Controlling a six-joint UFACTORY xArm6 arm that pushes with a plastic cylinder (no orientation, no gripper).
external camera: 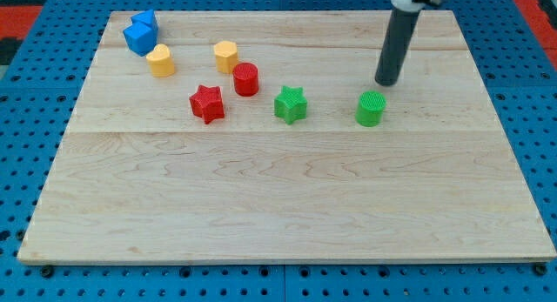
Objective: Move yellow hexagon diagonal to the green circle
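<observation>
The yellow hexagon point(225, 55), a stubby faceted yellow block, sits on the desk point(287, 206) far to the view's left of my tip point(385, 82). The green circle point(370, 109) lies just below my tip. No claw shows; its state cannot be told.

my tip point(385, 82) just above green circle point(371, 109); yellow hexagon point(225, 55) well left, just beside red cylinder point(245, 79)

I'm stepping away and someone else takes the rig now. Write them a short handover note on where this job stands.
My tip sits just above the green circle toward the view's top, apart from it.
The yellow hexagon is far off at the view's left, beside the red cylinder, untouched.
Done: nothing yet.
Left: bring the tip round behind the hexagon and push it across to a spot diagonal to the circle.
</observation>
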